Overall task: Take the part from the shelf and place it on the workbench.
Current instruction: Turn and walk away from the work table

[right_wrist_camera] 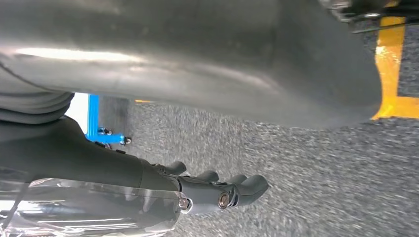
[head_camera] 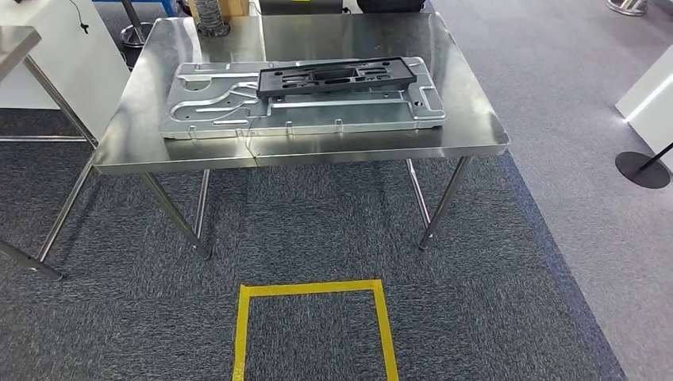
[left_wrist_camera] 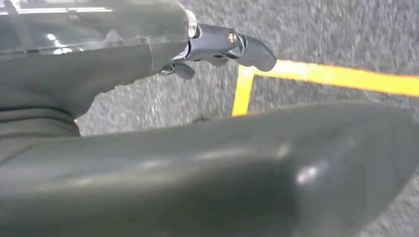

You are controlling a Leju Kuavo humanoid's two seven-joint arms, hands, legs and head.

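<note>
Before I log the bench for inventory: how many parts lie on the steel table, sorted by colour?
Silver: 1, the large metal panel lying flat on the steel table.
Black: 1, the plastic frame resting on top of the panel.
Total: 2

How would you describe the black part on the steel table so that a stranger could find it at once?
Start at the steel workbench in the middle of the head view. A wide silver metal panel lies flat on it. The black part rests across that panel's far right portion: a long dark ribbed frame, the only black piece there.
</note>
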